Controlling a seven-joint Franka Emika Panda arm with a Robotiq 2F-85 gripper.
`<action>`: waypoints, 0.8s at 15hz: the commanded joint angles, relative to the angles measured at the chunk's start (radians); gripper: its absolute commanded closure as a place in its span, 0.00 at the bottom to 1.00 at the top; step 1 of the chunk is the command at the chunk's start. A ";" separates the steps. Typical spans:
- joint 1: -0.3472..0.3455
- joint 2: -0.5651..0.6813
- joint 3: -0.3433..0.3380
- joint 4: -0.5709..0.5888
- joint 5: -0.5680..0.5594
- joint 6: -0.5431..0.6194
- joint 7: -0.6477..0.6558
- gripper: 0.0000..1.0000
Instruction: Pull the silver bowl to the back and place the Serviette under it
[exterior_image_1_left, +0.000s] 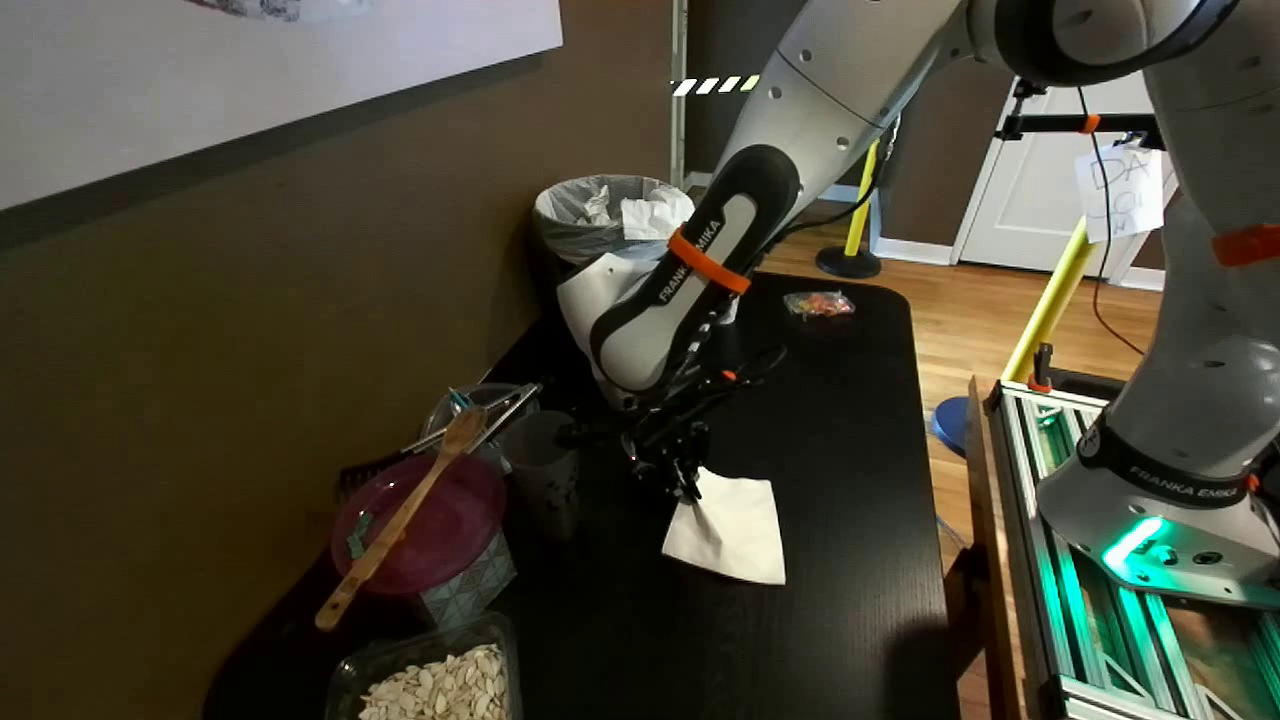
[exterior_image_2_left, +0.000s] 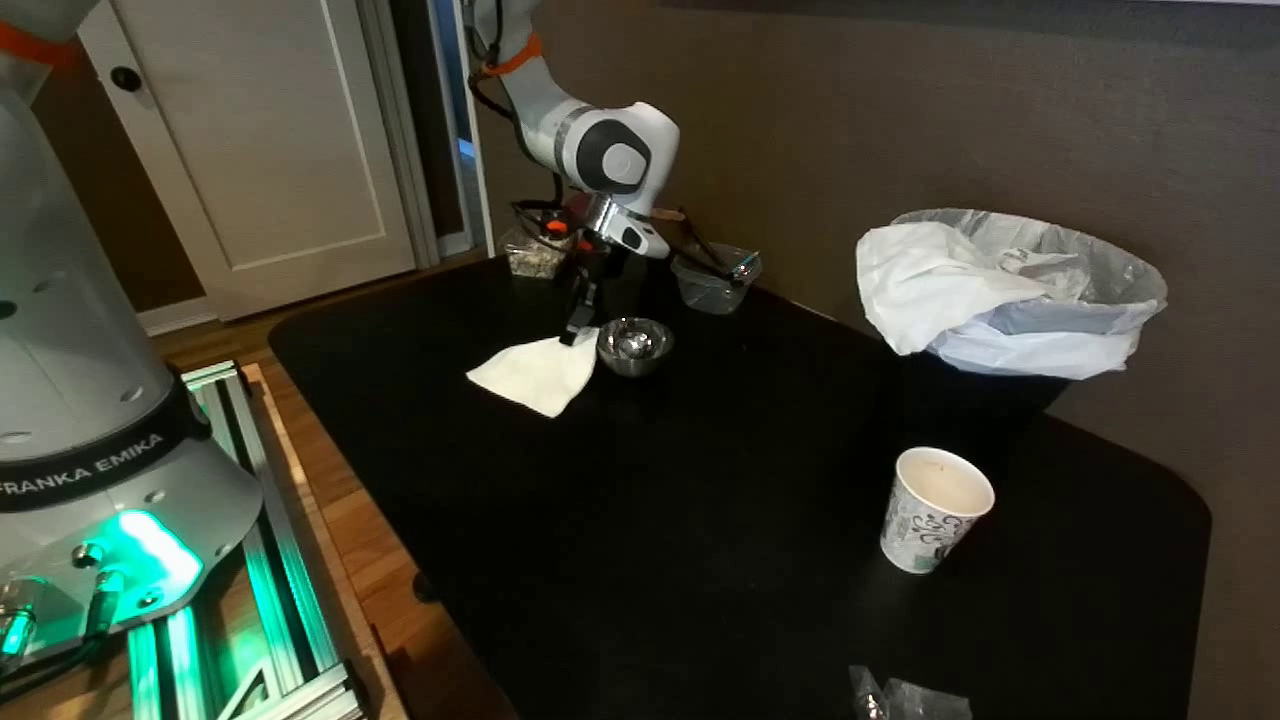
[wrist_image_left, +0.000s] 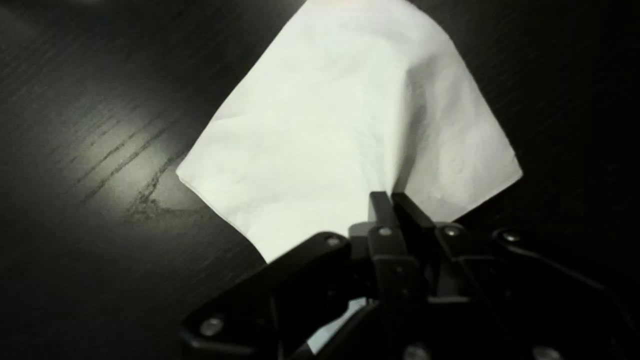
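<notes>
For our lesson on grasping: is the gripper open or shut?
The gripper is shut on the serviette: in the wrist view, its fingertips sit close together where a raised crease meets them.

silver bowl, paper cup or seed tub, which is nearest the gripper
The silver bowl. It sits close beside the gripper, by the napkin; the paper cup and seed tub both stand farther off.
</notes>
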 joint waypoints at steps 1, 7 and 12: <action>0.005 0.052 -0.020 0.065 -0.065 0.016 -0.024 0.98; 0.006 0.094 -0.037 0.103 -0.114 0.077 -0.052 0.98; 0.011 0.109 -0.059 0.109 -0.127 0.175 -0.037 0.98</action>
